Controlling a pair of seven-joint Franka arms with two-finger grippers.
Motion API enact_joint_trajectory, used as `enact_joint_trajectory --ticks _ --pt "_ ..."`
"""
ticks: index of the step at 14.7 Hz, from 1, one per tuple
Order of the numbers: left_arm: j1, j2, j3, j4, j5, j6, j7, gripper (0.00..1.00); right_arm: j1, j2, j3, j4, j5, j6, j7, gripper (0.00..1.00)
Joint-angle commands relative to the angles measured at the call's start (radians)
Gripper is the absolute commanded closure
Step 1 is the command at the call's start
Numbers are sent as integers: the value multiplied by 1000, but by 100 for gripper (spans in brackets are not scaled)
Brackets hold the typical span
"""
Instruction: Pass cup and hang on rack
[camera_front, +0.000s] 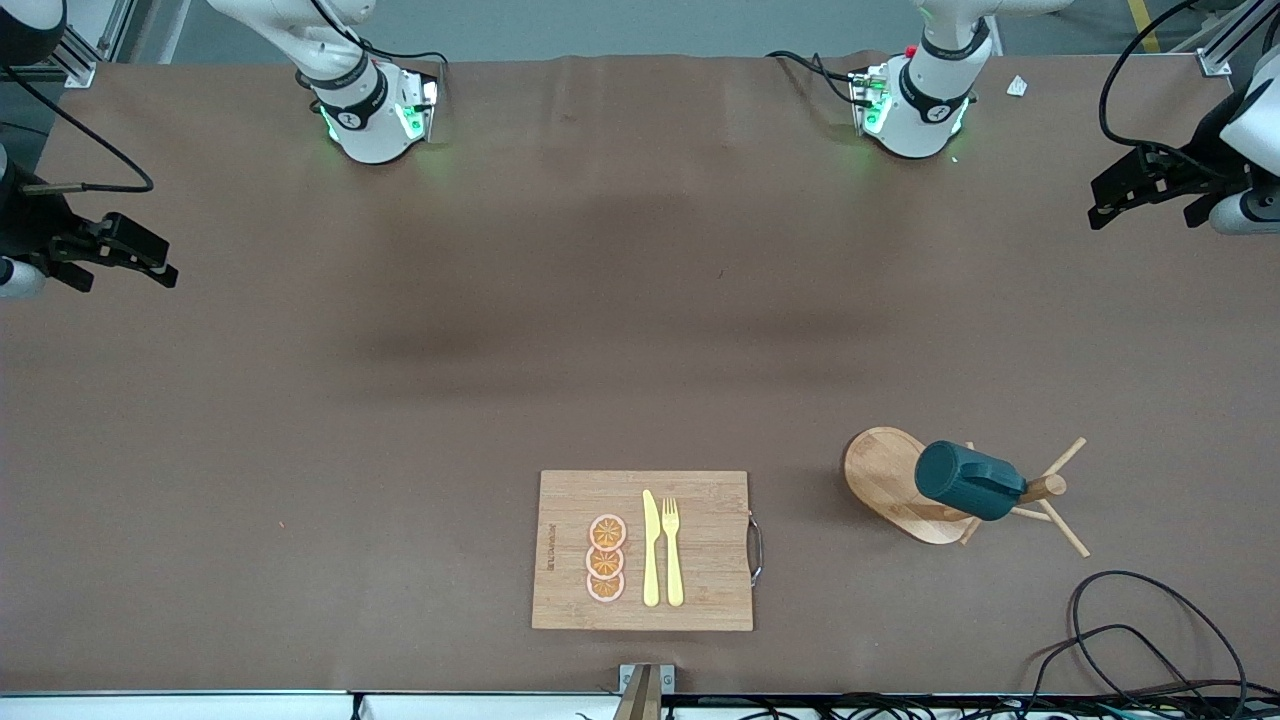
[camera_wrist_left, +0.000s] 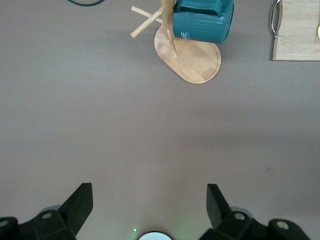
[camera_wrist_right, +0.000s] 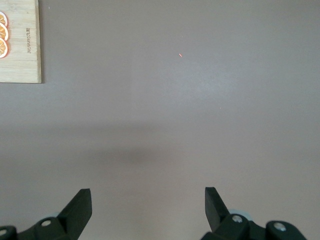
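Observation:
The dark teal cup hangs on a peg of the wooden rack, tipped on its side beside the central post. The rack stands toward the left arm's end of the table, nearer the front camera. In the left wrist view the cup hangs over the oval base of the rack. My left gripper is open and empty, drawn back at its own end of the table; it also shows in the left wrist view. My right gripper is open and empty at the right arm's end, over bare table in the right wrist view.
A bamboo cutting board lies near the front edge with a yellow knife, a yellow fork and three orange slices on it. Black cables lie at the front corner nearer the camera than the rack.

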Motion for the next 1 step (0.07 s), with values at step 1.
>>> enact_joint_trajectory --ticks 1 --pt "-1 8 4 19 -10 -2 20 0 -4 -23 3 -15 -9 -7 2 0"
